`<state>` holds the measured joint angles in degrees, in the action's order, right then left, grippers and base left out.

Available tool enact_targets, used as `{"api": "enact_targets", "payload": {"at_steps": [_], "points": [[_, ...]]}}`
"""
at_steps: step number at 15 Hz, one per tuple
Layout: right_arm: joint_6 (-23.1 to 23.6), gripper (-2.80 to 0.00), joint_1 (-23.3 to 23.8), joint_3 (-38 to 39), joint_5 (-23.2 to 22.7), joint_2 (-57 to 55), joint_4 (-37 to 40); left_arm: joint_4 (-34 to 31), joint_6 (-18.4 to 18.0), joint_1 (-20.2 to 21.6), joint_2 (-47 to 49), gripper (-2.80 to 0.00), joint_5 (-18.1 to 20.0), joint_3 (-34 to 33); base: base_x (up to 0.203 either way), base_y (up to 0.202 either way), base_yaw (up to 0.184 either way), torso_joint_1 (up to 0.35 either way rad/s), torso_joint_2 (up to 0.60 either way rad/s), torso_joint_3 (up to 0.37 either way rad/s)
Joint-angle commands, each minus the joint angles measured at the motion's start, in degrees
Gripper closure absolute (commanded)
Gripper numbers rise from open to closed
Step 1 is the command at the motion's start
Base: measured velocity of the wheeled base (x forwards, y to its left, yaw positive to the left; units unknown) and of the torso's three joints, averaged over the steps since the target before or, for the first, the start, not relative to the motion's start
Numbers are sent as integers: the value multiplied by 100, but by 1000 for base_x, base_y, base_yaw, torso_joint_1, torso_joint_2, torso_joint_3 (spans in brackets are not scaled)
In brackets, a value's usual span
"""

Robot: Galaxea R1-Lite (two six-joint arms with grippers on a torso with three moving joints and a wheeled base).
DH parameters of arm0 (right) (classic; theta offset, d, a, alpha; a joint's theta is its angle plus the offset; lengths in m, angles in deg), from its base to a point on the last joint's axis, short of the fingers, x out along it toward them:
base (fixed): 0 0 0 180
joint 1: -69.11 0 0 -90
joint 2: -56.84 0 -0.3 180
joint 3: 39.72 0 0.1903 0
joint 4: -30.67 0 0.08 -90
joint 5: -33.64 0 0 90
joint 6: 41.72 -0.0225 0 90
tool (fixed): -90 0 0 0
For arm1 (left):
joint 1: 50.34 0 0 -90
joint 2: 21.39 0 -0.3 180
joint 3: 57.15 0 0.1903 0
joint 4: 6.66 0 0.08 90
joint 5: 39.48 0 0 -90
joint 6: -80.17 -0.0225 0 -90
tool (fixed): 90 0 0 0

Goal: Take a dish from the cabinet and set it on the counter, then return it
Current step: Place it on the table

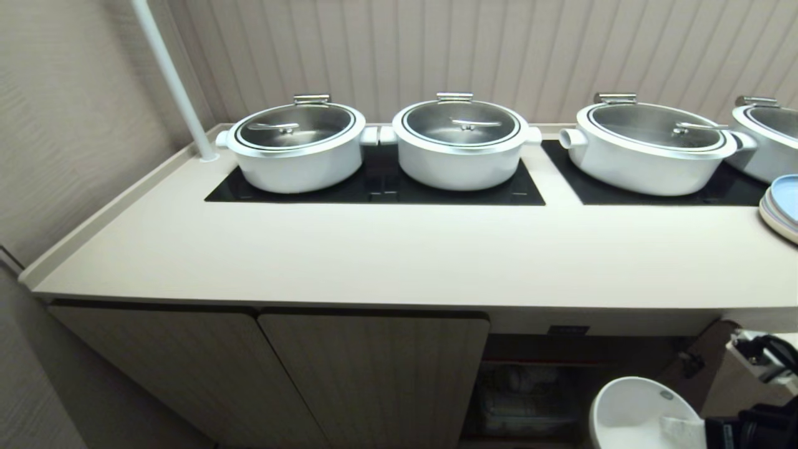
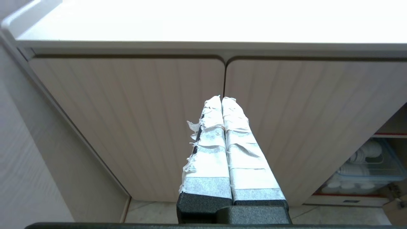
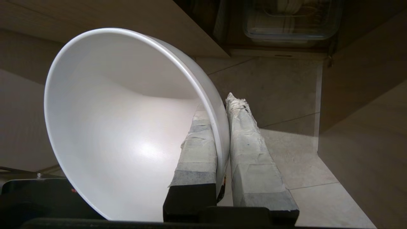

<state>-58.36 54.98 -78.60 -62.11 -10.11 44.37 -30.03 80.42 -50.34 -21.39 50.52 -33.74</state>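
dish [image 3: 127, 127] rim pinched in right gripper [image 3: 222, 105]

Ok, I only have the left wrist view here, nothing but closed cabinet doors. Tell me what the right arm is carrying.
Observer: The right gripper is shut on the dish, one finger inside the rim, one outside.
Operator: Say where it is relative to the counter.
Observer: Below the counter edge, in front of the open cabinet bay.
Operator: Report what sits on the cooktops.
Observer: Four white pots with glass lids, and stacked plates at the right edge.
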Motion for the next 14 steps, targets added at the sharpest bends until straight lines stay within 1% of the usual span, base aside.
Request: {"api": "enact_targets", "payload": {"at_steps": [1,14], "points": [[-6,0,-2,-7,-1,-2,-9,8,2,0,0,0,0,4,0,0,0,171,-325,-172],[-2,0,-2,-295,13,-81,26,0,2,0,0,0,0,4,0,0,0,157,-323,-170]]}}
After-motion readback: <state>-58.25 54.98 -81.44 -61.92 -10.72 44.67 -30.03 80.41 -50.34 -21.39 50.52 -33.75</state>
